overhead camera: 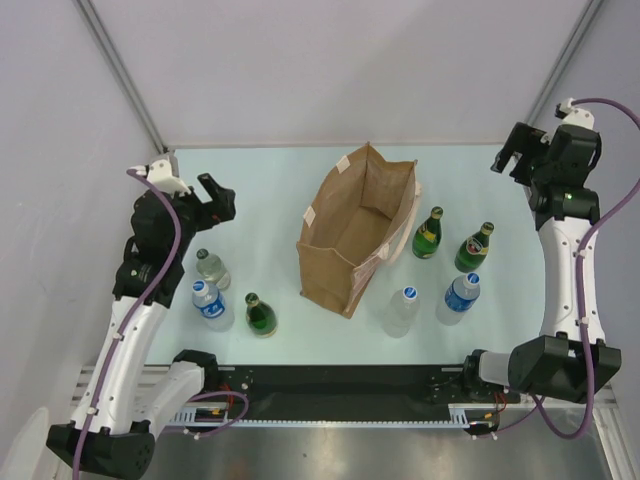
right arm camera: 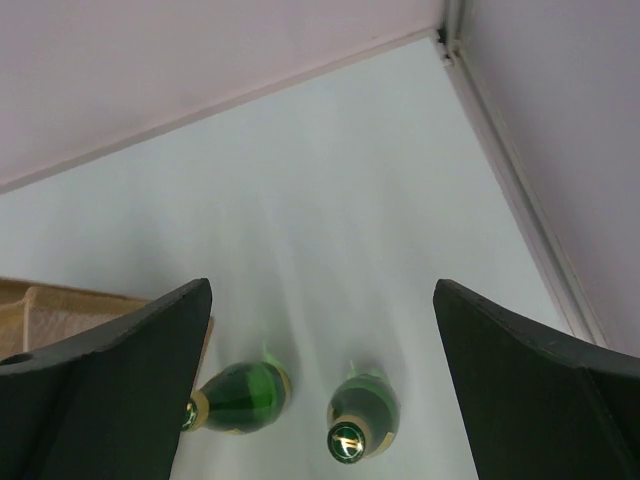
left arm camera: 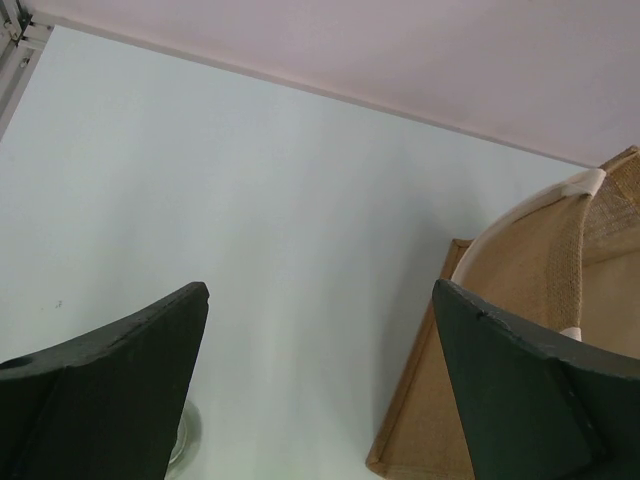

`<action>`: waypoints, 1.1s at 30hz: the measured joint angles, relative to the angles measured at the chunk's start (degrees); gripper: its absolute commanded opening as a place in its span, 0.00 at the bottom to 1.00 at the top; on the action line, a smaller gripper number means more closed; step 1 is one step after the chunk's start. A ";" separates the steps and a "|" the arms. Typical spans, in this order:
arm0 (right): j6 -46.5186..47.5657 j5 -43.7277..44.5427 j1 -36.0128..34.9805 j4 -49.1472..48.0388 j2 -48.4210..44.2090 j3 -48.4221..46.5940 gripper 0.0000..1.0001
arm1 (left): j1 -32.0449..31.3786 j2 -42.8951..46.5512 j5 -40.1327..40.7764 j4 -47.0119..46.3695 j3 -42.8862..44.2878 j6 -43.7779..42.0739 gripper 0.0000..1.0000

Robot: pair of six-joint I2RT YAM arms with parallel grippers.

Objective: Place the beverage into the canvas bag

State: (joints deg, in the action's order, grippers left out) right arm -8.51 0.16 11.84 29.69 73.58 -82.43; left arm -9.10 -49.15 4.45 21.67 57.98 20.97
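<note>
The tan canvas bag stands open in the middle of the table, with pale handles and a white tag. Its inside looks empty. Left of it stand a clear bottle with a dark green cap, a blue-capped water bottle and a green bottle. Right of it stand two green bottles, a blue-capped clear bottle and a blue-capped water bottle. My left gripper is open and empty, raised left of the bag. My right gripper is open and empty, high at the far right, above the two green bottles.
Grey walls close the table at the back and both sides, with metal frame posts in the corners. A black rail runs along the near edge between the arm bases. Part of the clear bottle shows beside my left finger.
</note>
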 measured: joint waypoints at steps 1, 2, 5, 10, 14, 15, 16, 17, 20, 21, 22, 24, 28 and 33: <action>0.66 -1.07 -0.28 0.00 0.00 0.00 1.00 | -0.02 0.15 0.02 0.13 0.00 0.00 1.00; 1.90 -2.99 -0.50 -0.02 0.00 0.00 1.00 | -0.02 0.24 0.04 0.28 0.00 -0.02 1.00; 8.02 -13.25 -1.29 -0.20 -0.55 0.48 1.00 | -0.02 0.55 0.35 0.72 0.00 -0.04 1.00; 16.90 -24.50 -6.19 0.57 -2.01 1.29 1.00 | -0.02 0.59 0.98 1.51 0.00 -0.22 1.00; 23.71 -34.01 -4.76 5.03 0.02 -0.09 1.00 | 0.00 0.68 1.16 1.70 -0.02 -0.48 1.00; 25.14 -35.95 -4.13 6.25 1.16 -0.72 1.00 | 0.00 0.74 1.16 1.75 -0.02 -0.48 1.00; 26.64 -37.75 -3.56 7.39 2.56 -1.31 1.00 | -0.02 0.85 1.14 1.79 -0.02 -0.48 1.00; 28.06 -39.01 -3.19 8.50 4.07 -1.70 1.00 | -0.02 0.96 1.16 1.81 -0.02 -0.50 1.00; 34.01 -41.70 -2.43 12.48 8.68 -2.62 1.00 | -0.02 1.53 1.09 1.86 -0.24 -0.48 1.00; 35.87 -41.97 -2.34 13.81 10.01 -2.93 1.00 | -0.02 1.64 0.90 1.86 -0.35 -0.48 1.00; 37.57 -42.05 -2.34 15.19 11.32 -3.45 1.00 | -0.02 1.73 0.85 1.81 -0.48 -0.48 1.00; 40.81 -42.10 -2.34 17.88 14.03 -5.22 0.99 | -0.02 1.68 0.46 1.88 -0.63 -0.48 1.00; 46.38 -42.51 -3.10 22.75 18.29 -9.25 0.94 | -0.02 1.31 -0.50 1.86 -0.66 -0.48 1.00; 49.59 -41.55 -7.30 25.44 19.50 -8.48 0.90 | -0.02 1.25 -0.76 1.84 -0.68 -0.48 1.00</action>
State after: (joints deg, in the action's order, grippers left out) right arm 41.08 -41.39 4.54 55.13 93.08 -90.91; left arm -9.13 -47.90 3.68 23.51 57.30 20.49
